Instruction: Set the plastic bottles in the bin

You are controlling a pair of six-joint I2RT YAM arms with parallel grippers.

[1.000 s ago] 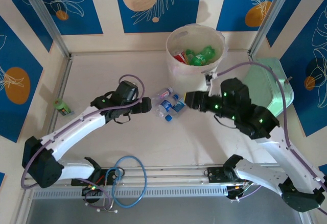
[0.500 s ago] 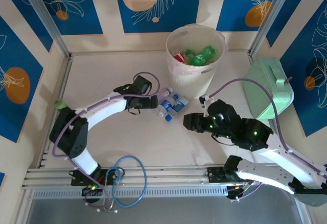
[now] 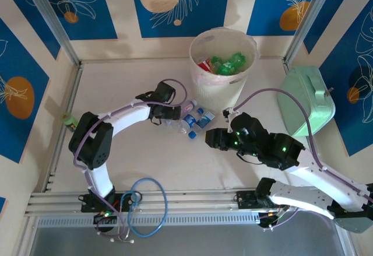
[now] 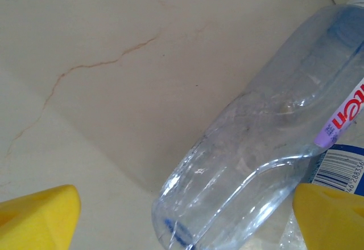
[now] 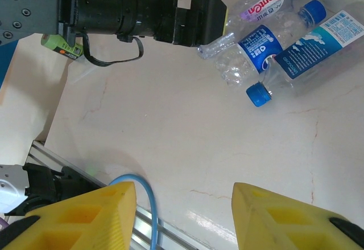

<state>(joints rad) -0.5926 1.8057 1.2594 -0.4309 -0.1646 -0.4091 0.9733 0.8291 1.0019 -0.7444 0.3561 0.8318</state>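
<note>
Clear plastic — the nearest bottle (image 4: 256, 147) lies flat on the table (image 3: 116, 93) near the bin (image 3: 205, 86), its base seemingly between the left gripper's (image 4: 183, 214) wide-open, empty fingers — so centre it before closing.

**Overhead view.** The bin (image 3: 223, 80) stands at the far side of the surface (image 3: 128, 157), close to the back wall. It holds green bottles (image 3: 228, 63) and a red-labelled bottle (image 3: 204, 65). Just in front of the bin, a cluster of clear bottles (image 3: 193, 119) with blue labels and caps lies on the surface. The left hand (image 3: 173, 115) reaches in from the left and meets the cluster's left end. The right hand (image 3: 208, 138) hovers near the cluster's lower right, apart from it. A small green bottle (image 3: 68, 119) lies at the left edge, beside the left arm. A mint-green case (image 3: 308, 98) sits at the right, and a blue cable (image 3: 148, 206) loops by the near rail.
</note>
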